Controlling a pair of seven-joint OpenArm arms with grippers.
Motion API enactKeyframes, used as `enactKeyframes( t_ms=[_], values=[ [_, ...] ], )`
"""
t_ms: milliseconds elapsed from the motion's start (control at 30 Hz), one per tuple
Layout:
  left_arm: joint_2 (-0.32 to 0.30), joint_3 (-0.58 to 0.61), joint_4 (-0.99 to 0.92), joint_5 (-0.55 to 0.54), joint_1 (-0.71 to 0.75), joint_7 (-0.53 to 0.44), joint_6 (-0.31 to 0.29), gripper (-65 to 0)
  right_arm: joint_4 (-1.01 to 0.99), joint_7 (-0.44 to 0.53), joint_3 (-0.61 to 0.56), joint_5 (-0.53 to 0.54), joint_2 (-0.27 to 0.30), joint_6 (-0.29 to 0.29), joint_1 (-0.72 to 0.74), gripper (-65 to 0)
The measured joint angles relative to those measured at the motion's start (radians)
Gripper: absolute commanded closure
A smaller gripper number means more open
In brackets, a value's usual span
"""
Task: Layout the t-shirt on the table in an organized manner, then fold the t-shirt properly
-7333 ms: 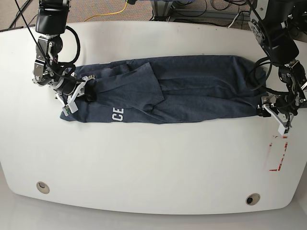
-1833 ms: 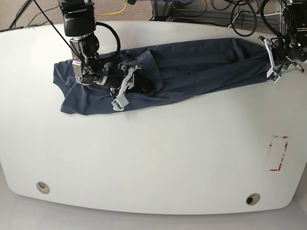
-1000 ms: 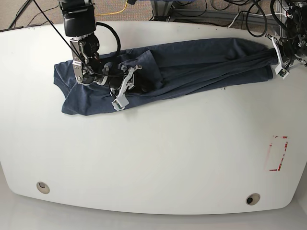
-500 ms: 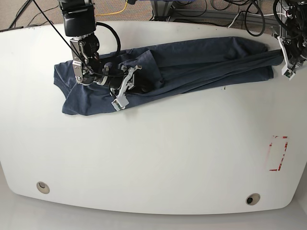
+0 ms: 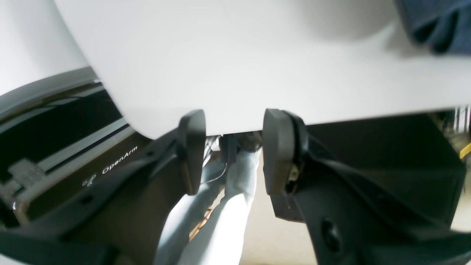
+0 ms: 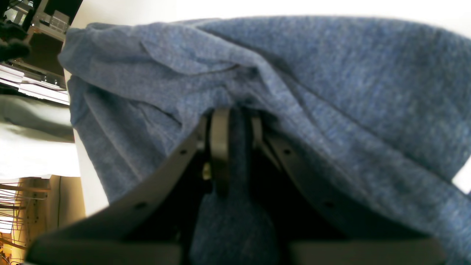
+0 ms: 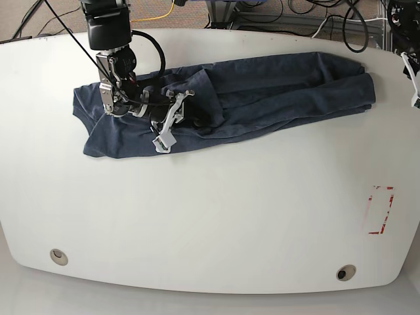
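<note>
The dark navy t-shirt (image 7: 262, 88) lies bunched in a long band across the far part of the white table (image 7: 210, 216). My right gripper (image 7: 187, 119) rests on its left half, shut on a fold of the blue cloth (image 6: 235, 154). At the far right edge my left gripper (image 7: 413, 85) stands apart from the shirt's right end. In the left wrist view the left gripper (image 5: 233, 151) is open over the table's rim (image 5: 257, 55), nothing between its fingers (image 5: 191, 151). A corner of the t-shirt (image 5: 434, 22) shows at the top right.
A red rectangular mark (image 7: 379, 210) lies near the table's right edge. Two round grommet holes (image 7: 59, 256) (image 7: 345, 272) sit near the front edge. Cables and a yellow cord lie on the floor beyond the far edge.
My left gripper opened, let go of the t-shirt's right end and drew off to the right. That end settled flat on the table. The right gripper has moved in toward the table's middle.
</note>
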Motion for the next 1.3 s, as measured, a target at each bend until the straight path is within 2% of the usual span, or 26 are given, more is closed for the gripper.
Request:
enactKeyframes(
  t_ms=[200,333,467,667,900,1233,1300],
  values=[
    [-0.002,-0.051,0.0,0.009,-0.016,0.006,0.0,-23.9,0.0,0.0,0.0,0.0,0.0,0.0,0.0,-7.5],
    [0.026,-0.054,0.0,-0.001,-0.088,0.016,0.0,-23.9,0.0,0.002,0.0,0.0,0.0,0.0,0.0,-7.5],
    [0.098,-0.055,0.0,-0.048,-0.172,0.018,0.003,-23.9,0.0,0.003,0.0,0.0,0.0,-0.001,0.0,-7.5],
    [0.226,-0.059,0.0,-0.036,-0.282,0.146,0.003,-23.9,0.0,0.003,0.0,0.0,0.0,0.0,0.0,-7.5],
    [0.331,-0.027,0.0,-0.046,-0.306,0.153,0.003,-23.7,0.0,0.003,-0.001,-0.001,0.0,0.0,0.0,-7.5],
    [0.356,0.091,0.0,-0.042,-0.233,0.147,0.003,-23.7,0.0,0.003,0.0,-0.003,0.0,0.0,0.0,-7.5],
    [0.359,0.118,-0.003,-0.041,-0.222,0.117,0.003,-23.7,0.0,0.003,0.0,-0.003,0.0,0.0,0.0,-7.5]
  ],
)
